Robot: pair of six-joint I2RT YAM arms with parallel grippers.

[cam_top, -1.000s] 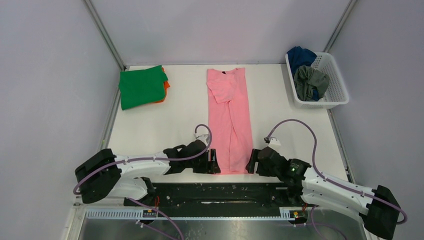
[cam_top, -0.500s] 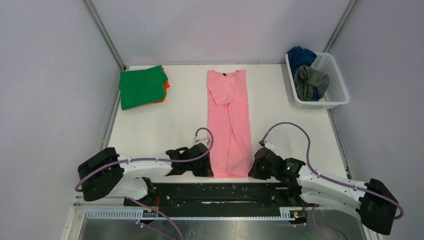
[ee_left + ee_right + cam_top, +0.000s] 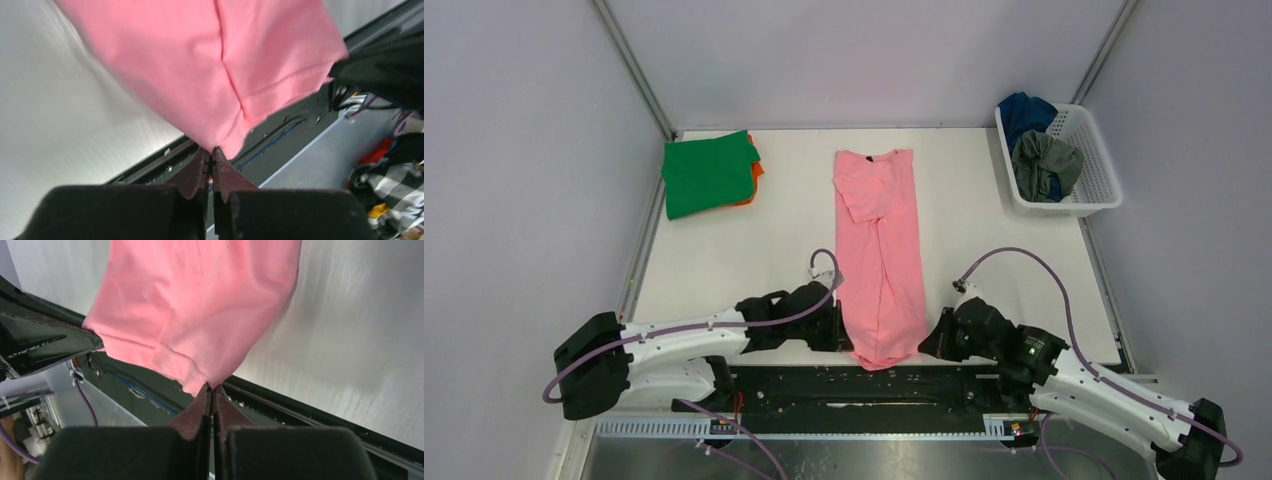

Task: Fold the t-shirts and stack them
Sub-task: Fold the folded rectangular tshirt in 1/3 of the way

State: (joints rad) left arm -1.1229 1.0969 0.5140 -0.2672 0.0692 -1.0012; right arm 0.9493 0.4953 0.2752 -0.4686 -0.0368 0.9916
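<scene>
**Pink shirt pinched at both hem corners**

Lower centre-left, the left gripper (image 3: pixel 844 338) is clamped on a hem corner of the pink t-shirt (image 3: pixel 880 250), a long strip running down mid-frame. Lower centre-right, the right gripper (image 3: pixel 927 342) pinches the other corner. Light, limp cloth will likely sag between holds, so the stitched hem corners suit best.

Counter (image 3: pixel 724 260): white, flat and matte, with a black rail (image 3: pixel 824 385) along its near edge.
Middle: pink t-shirt (image 3: pixel 884 250), folded lengthwise into a long narrow strip, collar toward the far edge, one sleeve laid over the chest; its near hem ends at about the counter's edge.
Far left corner: folded green t-shirt (image 3: pixel 707 175) lying over the orange t-shirt (image 3: pixel 755 172), which shows only as a sliver on the right.
Far right corner: white lattice basket (image 3: pixel 1094 160), at the counter's right edge.
Spacing: pile, strip and basket lie well apart.
</scene>
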